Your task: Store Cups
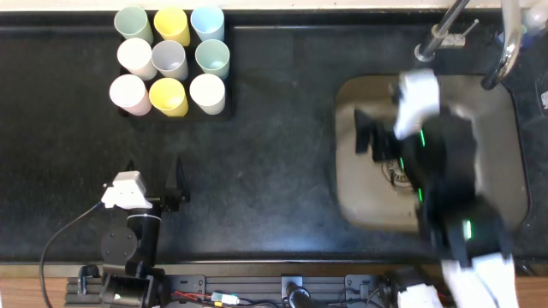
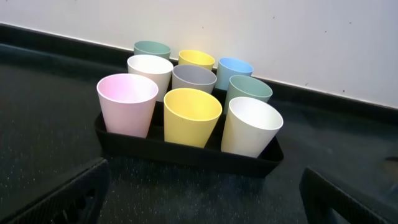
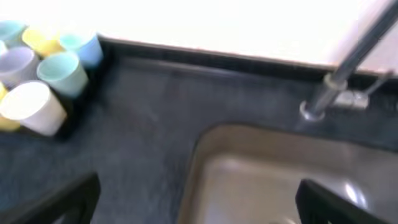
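**Nine cups racked, both grippers empty**

The dark worktop [image 1: 282, 188] has a sink [image 3: 249, 168] set into its right side. The right gripper [image 3: 199, 208] hangs above the sink, fingers spread and holding nothing. At the far left a black tray [image 2: 186, 154] holds nine cups [image 2: 194, 79] upright in three rows, touching or nearly so. The left gripper [image 2: 205, 202] faces them from nearby, spread wide and empty. The cups look light, stiff and smooth (likely plastic). They taper, so a side grip may slip; pinching a rim, one finger inside, seems safest. No brand, label or writing is legible.
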`<state>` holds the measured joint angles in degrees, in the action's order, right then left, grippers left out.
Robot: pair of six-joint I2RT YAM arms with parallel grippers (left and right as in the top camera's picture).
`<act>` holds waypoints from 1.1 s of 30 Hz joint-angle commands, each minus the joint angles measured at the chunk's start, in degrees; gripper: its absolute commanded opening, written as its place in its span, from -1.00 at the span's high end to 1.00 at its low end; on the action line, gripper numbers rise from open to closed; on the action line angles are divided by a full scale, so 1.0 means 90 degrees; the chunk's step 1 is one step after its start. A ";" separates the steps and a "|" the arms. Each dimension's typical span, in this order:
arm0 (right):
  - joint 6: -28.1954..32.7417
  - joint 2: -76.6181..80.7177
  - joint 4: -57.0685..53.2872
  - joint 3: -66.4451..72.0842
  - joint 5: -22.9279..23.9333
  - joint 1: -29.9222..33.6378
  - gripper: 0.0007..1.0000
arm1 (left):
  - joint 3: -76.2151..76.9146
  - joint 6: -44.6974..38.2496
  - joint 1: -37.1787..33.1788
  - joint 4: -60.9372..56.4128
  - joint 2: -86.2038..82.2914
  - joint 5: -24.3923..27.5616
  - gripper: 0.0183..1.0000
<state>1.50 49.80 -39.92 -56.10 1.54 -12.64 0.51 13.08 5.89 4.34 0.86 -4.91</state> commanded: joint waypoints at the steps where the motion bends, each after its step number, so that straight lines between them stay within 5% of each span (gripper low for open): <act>1: 0.0100 -0.1911 0.0899 0.1787 -0.0046 0.0051 -1.00 | -0.0005 -0.0121 -0.0041 0.0010 -0.0039 -0.0012 -1.00; 11: 0.0102 -0.4430 0.2994 0.4391 0.0058 0.0051 -1.00 | -0.0005 -0.0121 -0.0041 0.0010 -0.0041 -0.0012 -1.00; 19: 0.0100 -0.5263 0.4175 0.5705 0.0964 0.0051 -1.00 | -0.0005 -0.0121 -0.0041 0.0007 -0.0041 -0.0012 -1.00; 33: 0.0097 -0.5506 0.4061 0.6203 0.0981 0.0049 -0.99 | -0.0005 -0.0121 -0.0041 0.0007 -0.0041 -0.0012 -1.00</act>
<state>2.20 0.91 -3.73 -1.02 9.72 -12.40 0.51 13.06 5.89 4.32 0.86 -4.91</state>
